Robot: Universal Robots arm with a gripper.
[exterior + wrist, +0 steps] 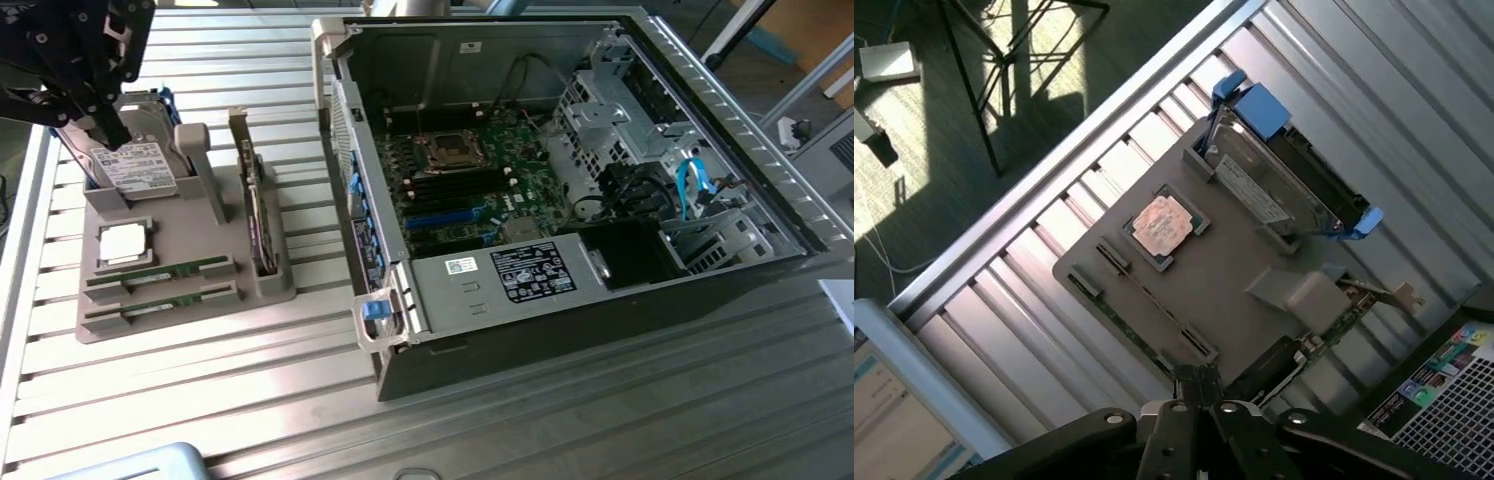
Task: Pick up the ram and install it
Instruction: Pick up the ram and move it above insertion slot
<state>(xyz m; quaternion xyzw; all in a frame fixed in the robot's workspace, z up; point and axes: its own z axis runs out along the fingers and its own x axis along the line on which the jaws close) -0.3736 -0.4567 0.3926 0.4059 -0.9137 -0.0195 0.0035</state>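
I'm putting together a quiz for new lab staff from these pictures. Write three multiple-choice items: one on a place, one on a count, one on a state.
1. Where are the ram sticks?
A) in the grey holder
B) on the bare table
C) on the floor

2. How many ram sticks lie there?
A) one
B) two
C) four

3. The computer case is:
A) closed
B) open, motherboard showing
C) wrapped in plastic

Answers: 1 A, they lie in slots at the holder's front edge. 2 B, two green sticks lie side by side. 3 B, the side panel is off and the board is in plain sight.
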